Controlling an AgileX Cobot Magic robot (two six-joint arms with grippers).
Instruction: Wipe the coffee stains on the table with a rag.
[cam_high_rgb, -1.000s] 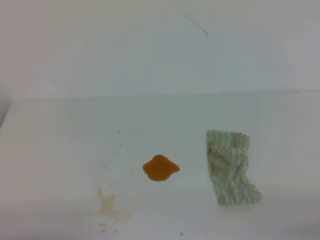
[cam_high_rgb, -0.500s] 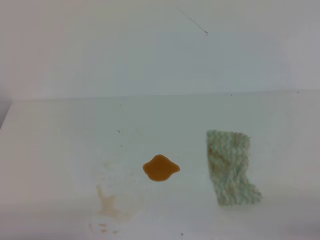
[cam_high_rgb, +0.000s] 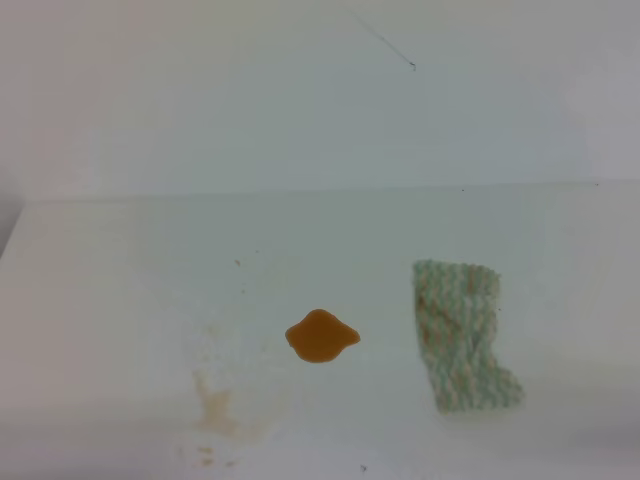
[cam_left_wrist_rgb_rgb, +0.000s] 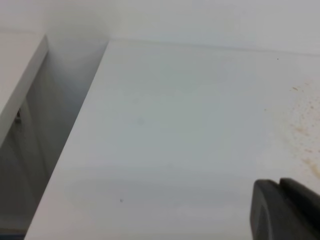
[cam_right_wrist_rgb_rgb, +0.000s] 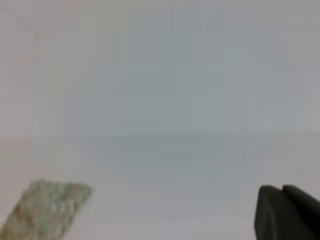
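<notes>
No change against the earlier views: rag (cam_high_rgb: 462, 335) flat on desk (cam_high_rgb: 120, 290), coffee stain (cam_high_rgb: 321, 335) unwiped, both claws' opening indeterminable, wiping not yet begun.

table (cam_high_rgb: 120, 260): plain white, a few tiny dark dots | coffee stains (cam_high_rgb: 321, 336): shiny orange-brown | rag (cam_high_rgb: 460, 335): pale green and white, bumpy, brown flecks | dried smear (cam_high_rgb: 215, 410): faint light tan | left gripper (cam_left_wrist_rgb_rgb: 282, 210): dark grey
</notes>
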